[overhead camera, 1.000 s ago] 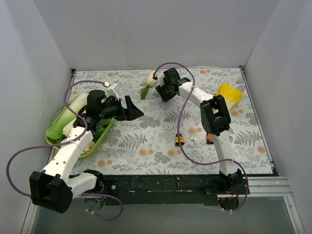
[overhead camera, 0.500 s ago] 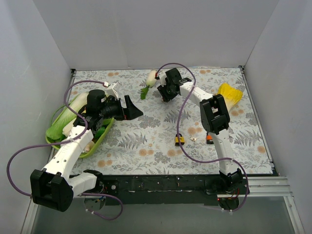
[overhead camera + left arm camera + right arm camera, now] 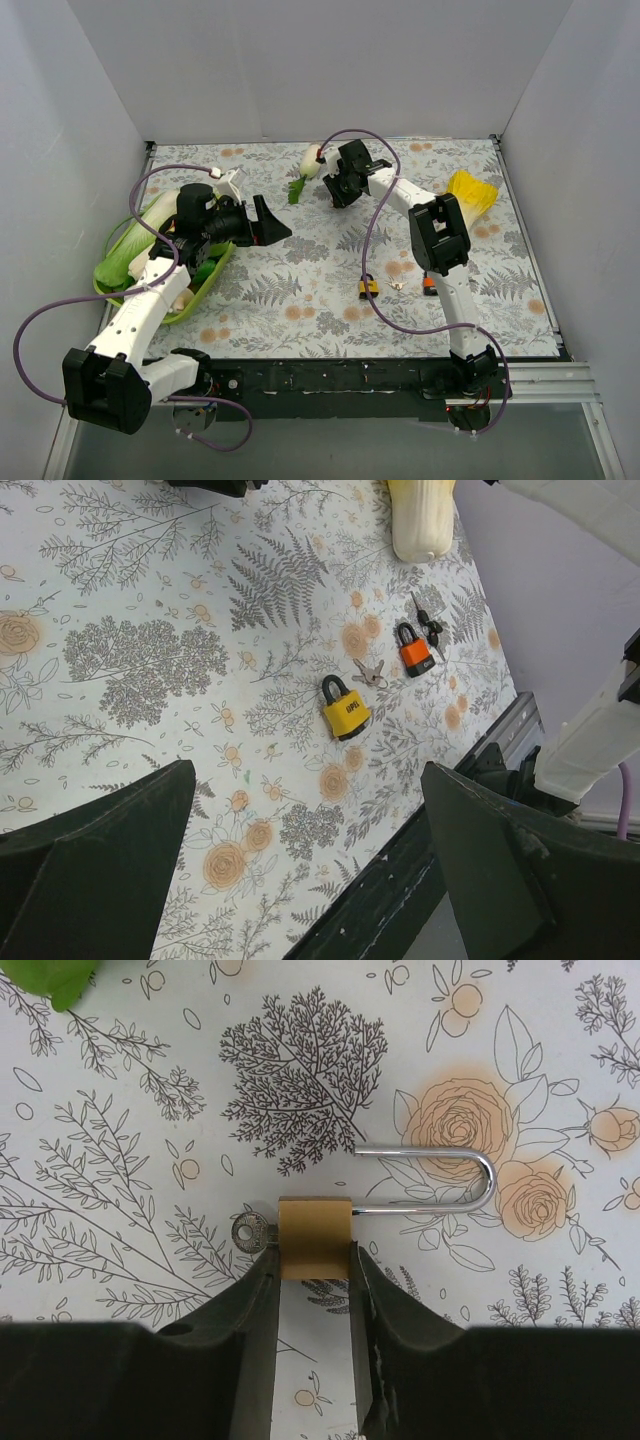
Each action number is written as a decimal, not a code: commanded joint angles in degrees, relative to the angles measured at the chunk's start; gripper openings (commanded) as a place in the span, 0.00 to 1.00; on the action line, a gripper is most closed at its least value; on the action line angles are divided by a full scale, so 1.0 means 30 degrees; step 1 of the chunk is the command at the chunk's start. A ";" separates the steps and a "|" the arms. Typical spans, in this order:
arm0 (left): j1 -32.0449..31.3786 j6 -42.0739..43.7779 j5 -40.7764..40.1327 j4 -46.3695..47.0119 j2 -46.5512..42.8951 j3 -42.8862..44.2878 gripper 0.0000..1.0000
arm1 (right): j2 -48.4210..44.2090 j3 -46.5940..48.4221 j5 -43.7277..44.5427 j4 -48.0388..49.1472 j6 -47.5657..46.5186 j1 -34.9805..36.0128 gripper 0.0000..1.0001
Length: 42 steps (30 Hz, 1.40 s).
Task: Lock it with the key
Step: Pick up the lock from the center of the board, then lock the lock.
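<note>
Two fingers of my right claw (image 3: pixel 315 1265) clench the padlock (image 3: pixel 315 1228), its shackle (image 3: pixel 440 1165) open. I should hold firmly, press the shackle shut, then turn the key (image 3: pixel 250 1232).

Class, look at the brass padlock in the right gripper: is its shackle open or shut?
Open: the shackle of the brass padlock has one end free, clear of the body.

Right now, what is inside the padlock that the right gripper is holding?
A key sits in the padlock clamped by the right gripper; only its round head shows. The blade is hidden inside the body. The shackle is swung open.
</note>
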 commanded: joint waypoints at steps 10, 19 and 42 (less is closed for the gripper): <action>0.0184 0.0187 0.0534 -0.1392 -0.0332 0.1340 0.98 | -0.8338 -0.6929 -0.3116 0.1400 -0.4354 0.0105 0.01; 0.1033 0.1209 0.3811 -0.2564 0.0576 0.2189 0.98 | -1.5987 -1.1446 -0.8914 -0.2665 -1.2003 0.0894 0.01; 0.0305 2.4454 1.4421 -1.3283 -0.0125 0.3452 0.79 | -2.1244 -1.1128 -1.0034 -1.0873 -1.7842 1.0416 0.01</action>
